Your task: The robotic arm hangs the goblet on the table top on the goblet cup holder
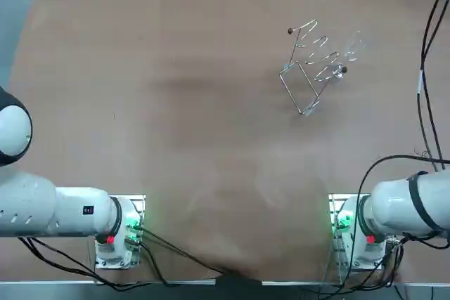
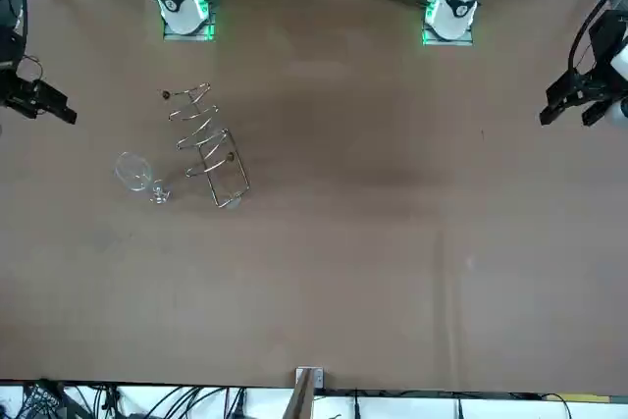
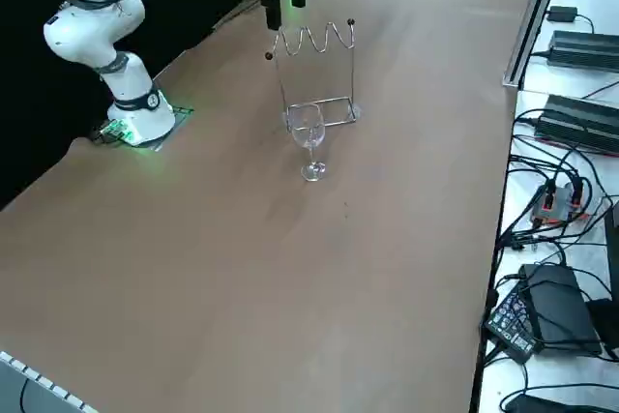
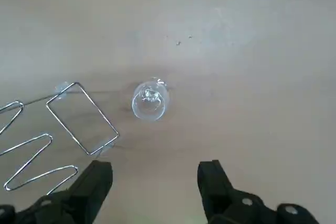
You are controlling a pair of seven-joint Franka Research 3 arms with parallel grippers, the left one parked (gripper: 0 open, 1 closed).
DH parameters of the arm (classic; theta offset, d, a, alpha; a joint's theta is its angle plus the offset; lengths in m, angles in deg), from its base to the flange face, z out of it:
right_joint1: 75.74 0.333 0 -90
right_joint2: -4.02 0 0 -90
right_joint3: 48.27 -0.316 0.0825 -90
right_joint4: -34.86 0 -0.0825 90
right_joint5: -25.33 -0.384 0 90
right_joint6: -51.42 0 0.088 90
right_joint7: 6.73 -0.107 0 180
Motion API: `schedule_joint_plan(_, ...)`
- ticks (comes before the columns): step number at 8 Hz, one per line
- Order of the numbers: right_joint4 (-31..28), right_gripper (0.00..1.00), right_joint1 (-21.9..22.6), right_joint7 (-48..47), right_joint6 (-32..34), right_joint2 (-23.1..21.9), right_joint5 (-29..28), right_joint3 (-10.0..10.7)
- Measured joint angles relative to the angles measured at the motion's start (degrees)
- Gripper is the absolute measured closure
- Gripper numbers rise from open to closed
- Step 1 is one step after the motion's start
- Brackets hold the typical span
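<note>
Closest to us are the two dark fingers of the right gripper (image 4: 155, 171), spread wide w/ nothing between them. We read that as a pre-grasp pose: the jaws stand opened in readiness and the wrist points straight down, so its camera looks into the bowl of the clear goblet (image 4: 150, 100).

The goblet stands upright on its foot on the brown table (image 4: 236, 35), just beside the rectangular base loop of the wire goblet holder (image 4: 98, 107), off to one side as seen from the arm's base. We can't say for sure whether foot and base wire touch, since the glass is clear; in the wrist view they look apart.

The gripper hangs high above the holder, roughly over the goblet's side of it and well clear of both, so no contact yet. The task looks to us unstarted, i.e. nothing hangs on the holder.

Why this layout matters, in our judgement:
- Upright goblet = stem is reachable from the side, but not from straight overhead, so the wrist prob. needs to tilt.
- The holder's zigzag rail sits at the top of its upright frame, and the goblet likely has to go on inverted, foot caught in a slot.
- The light wire frame may shift if nudged.
</note>
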Motion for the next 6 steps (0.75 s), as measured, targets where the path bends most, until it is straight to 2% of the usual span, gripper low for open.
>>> schedule_joint_plan(3, 0.0, 0.0, -1.68, 5.52, 1.75, 0.24, -2.31, 0.85)
schedule_joint_plan(6, -0.14, 0.0, -4.58, 17.05, 3.02, -0.02, -4.0, 1.67)
